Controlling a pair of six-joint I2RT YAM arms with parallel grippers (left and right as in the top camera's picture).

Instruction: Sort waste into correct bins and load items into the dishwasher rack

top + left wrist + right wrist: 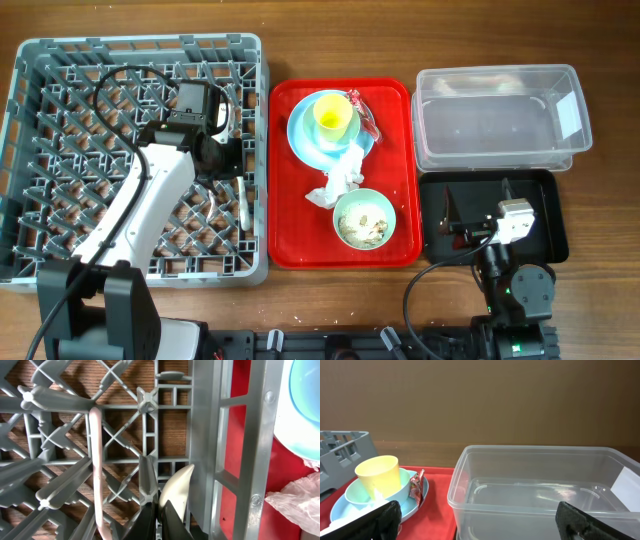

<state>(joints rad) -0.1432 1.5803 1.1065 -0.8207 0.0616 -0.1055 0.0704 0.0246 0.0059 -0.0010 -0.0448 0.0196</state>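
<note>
Reaching into the dishwasher rack point(30, 60), which stands on the counter point(320, 40) directly left of the red tray point(395, 250), the left arm holds its left fingers point(147, 522) low against the rack wall nearest the tray. These fingers are pressed together. A rounded white plastic utensil end point(176, 489) rises just beside their tips, and a pale handle point(96, 470) lies across the pegs farther from the tray. From the close view it is hard to say whether the fingers pinch the white piece or merely touch it, or whether it is the spoon or the fork. On the red tray, toward its far end, the light blue plate point(300, 135) carries the small light blue bowl point(355, 494), in which the yellow cup point(333, 115) stands upright. The red shiny wrapper point(366, 118) lies at the plate's edge on the tray's right side. The crumpled white napkin point(340, 180) sits at the tray's middle, touching the plate. The pale green bowl point(364, 217) occupies the tray's near right corner and holds the rice-like food scraps point(366, 231). Right of the tray, at its far end, stands the clear tub point(430, 80). Right of the tray's near end lies the black tray point(548, 245), above which the right arm hangs. The right fingers point(382, 519) are spread wide, holding nothing, and face the clear tub.
</note>
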